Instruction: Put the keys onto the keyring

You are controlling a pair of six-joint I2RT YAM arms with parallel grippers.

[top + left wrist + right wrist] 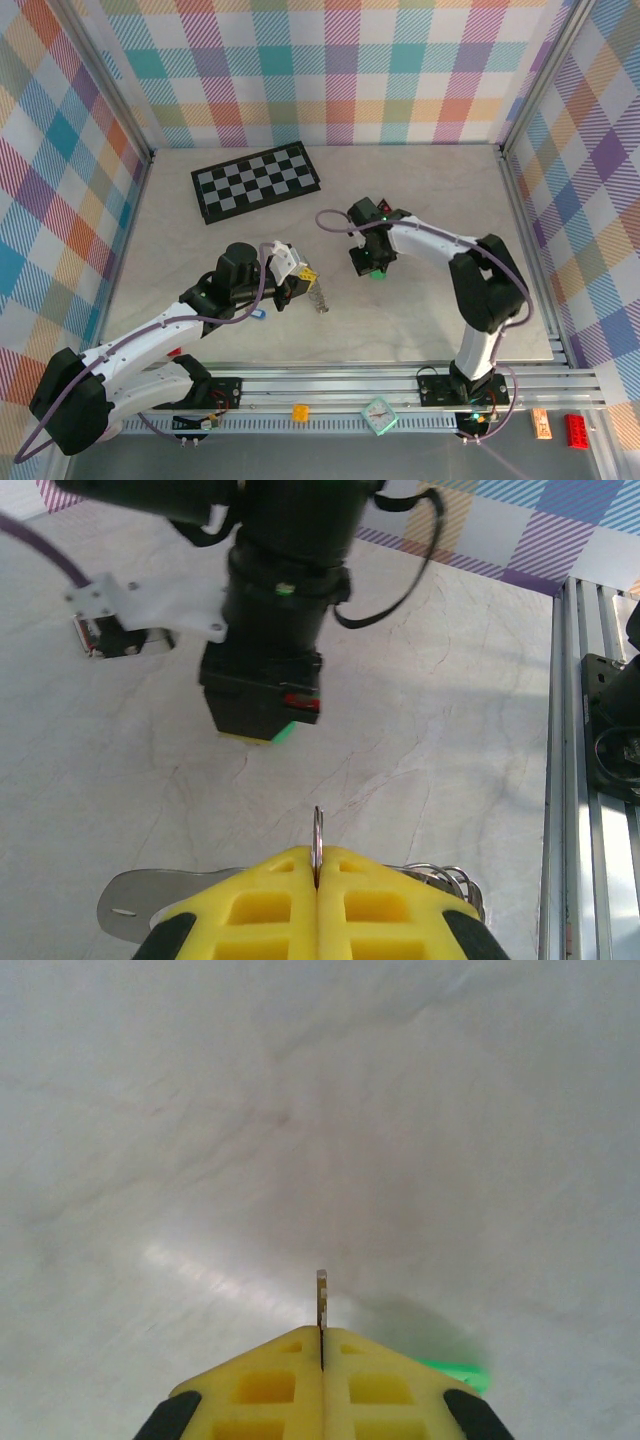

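Right claw (321, 1345) pinching green key (455, 1372), head half-hidden

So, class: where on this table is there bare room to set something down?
Bare: the far right corner between the checkerboard and the right wall; the strip along the left wall. Crowded: the middle, around the left gripper and right gripper.

**A:** Keys counted?
**B:** Two are noted: one green-headed key (378, 277), one blue-headed key (258, 314).
**A:** Keyrings?
**B:** One keyring (318, 297) is recorded.
**A:** Boards?
**B:** One checkerboard (256, 180) is logged, far left.
**A:** Anything on the near rail?
**B:** Four small pieces are tallied: one yellow piece (300, 411), one teal clock (379, 416), one orange tag (541, 424), one red brick (577, 428).
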